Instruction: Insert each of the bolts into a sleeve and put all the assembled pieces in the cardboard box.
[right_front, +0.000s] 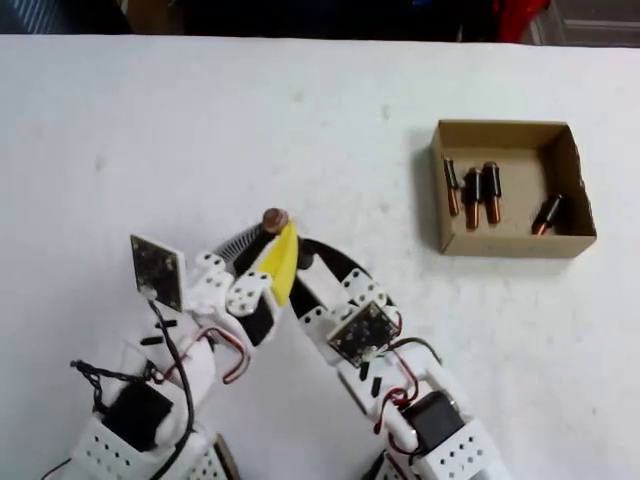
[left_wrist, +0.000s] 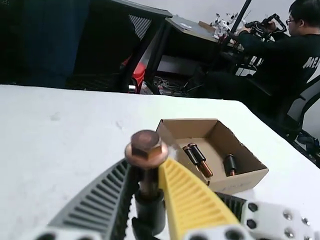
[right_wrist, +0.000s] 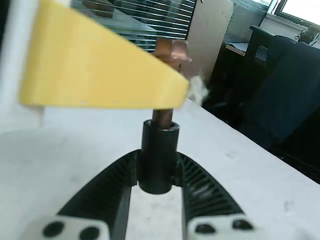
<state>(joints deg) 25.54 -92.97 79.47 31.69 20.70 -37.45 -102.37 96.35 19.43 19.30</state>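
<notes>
Left end effector (left_wrist: 146, 170), clenched just under the head of the stiff, probably slick bolt (left_wrist: 146, 147), holds it partly inside the black sleeve (right_wrist: 158, 155) gripped by the right end effector (right_wrist: 157, 162) over the tabletop (right_front: 300, 100).

No writing can be read except the cut-off letters "ME" on a person's black shirt.
The cardboard box (right_front: 515, 245), at the right of the table, shows plain brown walls; any print on the arms' circuit boards (right_front: 157, 268) is too small to tell.
</notes>
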